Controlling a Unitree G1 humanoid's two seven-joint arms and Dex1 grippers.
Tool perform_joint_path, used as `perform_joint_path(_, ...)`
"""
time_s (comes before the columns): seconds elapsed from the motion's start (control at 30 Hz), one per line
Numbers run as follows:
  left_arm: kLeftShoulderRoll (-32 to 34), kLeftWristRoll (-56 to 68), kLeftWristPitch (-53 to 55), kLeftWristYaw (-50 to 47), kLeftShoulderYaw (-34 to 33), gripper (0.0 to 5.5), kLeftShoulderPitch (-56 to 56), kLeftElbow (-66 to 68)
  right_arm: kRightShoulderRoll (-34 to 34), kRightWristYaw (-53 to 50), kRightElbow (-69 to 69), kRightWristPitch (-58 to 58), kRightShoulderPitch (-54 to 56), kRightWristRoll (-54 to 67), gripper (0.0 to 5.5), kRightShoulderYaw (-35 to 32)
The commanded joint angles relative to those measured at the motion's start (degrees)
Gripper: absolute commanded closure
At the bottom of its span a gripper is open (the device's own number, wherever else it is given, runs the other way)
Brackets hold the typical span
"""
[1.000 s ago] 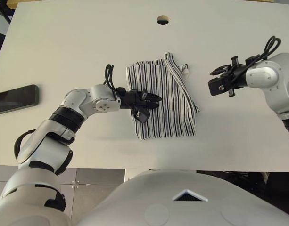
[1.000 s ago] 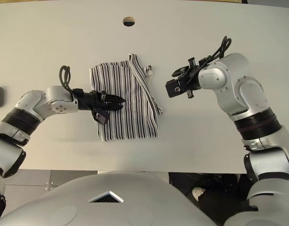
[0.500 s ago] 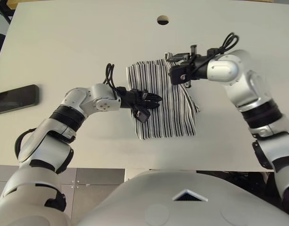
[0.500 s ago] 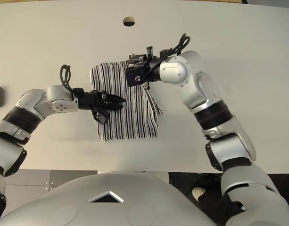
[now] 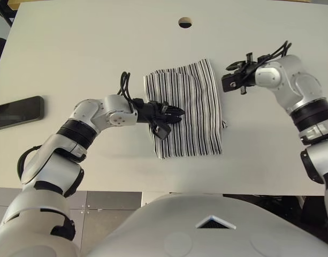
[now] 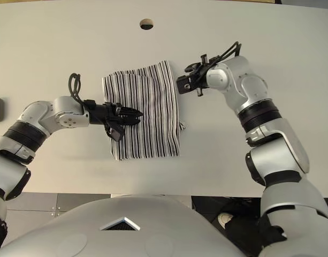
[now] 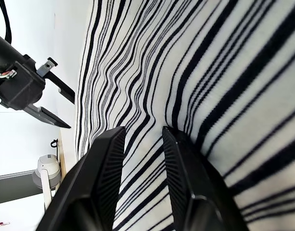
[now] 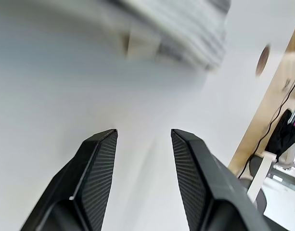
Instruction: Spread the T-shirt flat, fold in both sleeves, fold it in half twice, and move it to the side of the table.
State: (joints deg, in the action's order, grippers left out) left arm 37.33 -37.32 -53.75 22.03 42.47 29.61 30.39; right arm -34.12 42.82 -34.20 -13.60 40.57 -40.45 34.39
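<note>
Left gripper [image 5: 177,113] lies on the T-shirt [image 5: 193,107] near its left edge, fingers slightly parted and flat against the stripes. Right gripper [image 8: 143,131] hovers just off the shirt's upper right corner, jaws apart with nothing between them. The shirt sits mid-frame as a tidy rectangle, no sleeves sticking out, so the folding looks largely done, though I cannot count the layers from here. Shifting it to the side of the table [image 5: 99,43] is not yet done. A dark phone [image 5: 17,112] rests at the left edge.
</note>
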Motion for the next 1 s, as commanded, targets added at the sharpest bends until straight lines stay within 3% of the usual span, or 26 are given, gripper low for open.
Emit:
perform_joint_path(0.03,-0.2,-5.2,2.3,3.7,2.8,4.04,-3.4,2.1,-1.4,-0.5,0.9,-1.0,3.1,1.2,3.44,-2.7)
perform_joint_path(0.17,-0.5,-1.6,2.8,0.9,-0.9,4.04,-3.0,1.3,-0.3,-1.8,6.3,-3.3,-0.8,10.4,3.44,-9.2)
perform_joint_path(0.33,-0.4,20.0,5.0,0.8,-13.7,4.04,-3.8,-6.2,-2.5,-0.9,12.3,-9.0,-8.1,22.8,3.44,-16.4)
perform_joint_path(0.5,7.1,35.0,10.0,8.5,-21.1,4.04,-9.9,-21.8,-6.3,5.6,17.6,-16.5,-15.8,34.1,3.44,-19.5)
perform_joint_path(0.67,21.0,42.8,12.2,18.9,-24.3,3.77,-26.5,-33.0,-13.6,15.9,24.2,-24.1,-27.9,45.3,3.38,-20.3)
perform_joint_path(0.83,28.3,39.8,12.5,23.7,-27.1,3.05,-39.6,-34.9,-16.5,18.3,22.8,-30.3,-34.6,45.5,2.69,-20.8)
perform_joint_path(0.93,25.5,31.0,11.2,23.5,-25.3,2.64,-39.5,-31.0,-13.9,15.7,19.4,-37.0,-35.4,40.2,2.23,-19.4)
perform_joint_path(1.0,22.5,24.5,9.3,22.4,-23.5,2.45,-38.0,-27.1,-11.8,10.6,16.2,-44.1,-33.9,30.3,2.18,-19.3)
